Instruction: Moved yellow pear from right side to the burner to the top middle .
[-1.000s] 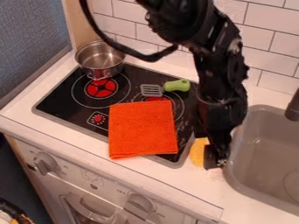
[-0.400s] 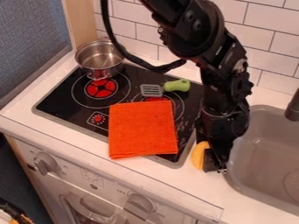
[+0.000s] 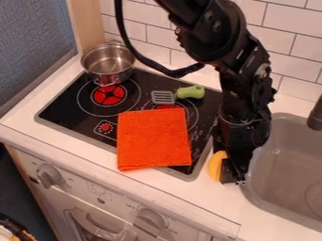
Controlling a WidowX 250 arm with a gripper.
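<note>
On a clock face laid over the view, the pale front of the oven [image 3: 94, 200] is facing out nearest, around seven o'clock. One knob [image 3: 49, 176] is sitting on it at eight, another [image 3: 151, 219] at six. A dark object [image 3: 16, 229] with orange on it is poking in at the near corner, too cut off to name.

The white counter [image 3: 207, 214] is running above the front. Between four and five o'clock, the yellow pear [image 3: 216, 165] is lying on it, in the strip between hob and sink, partly hidden by the black gripper [image 3: 234, 180]. The gripper is pointing down just beside it; whether it is gripping the pear, I cannot tell. The grey sink [image 3: 283, 164] is opening at four.

An orange cloth [image 3: 153, 140] is lying flat across the middle, overhanging the near edge of the black hob [image 3: 69, 113]. Beyond it, the second burner [image 3: 168, 107] is showing red at twelve, partly covered; the other burner [image 3: 108, 95] is showing red at ten. A green-handled spatula [image 3: 190, 92] is resting just past the cloth. The steel pot [image 3: 108, 64] is standing upright on the hob at eleven.

The dark tap [image 3: 316, 116] is jutting in at three. Farthest back, white tiles [image 3: 290, 44] are rising at one, a wooden panel [image 3: 88, 23] at eleven, and a blue-grey wall [image 3: 35, 44] at ten.
</note>
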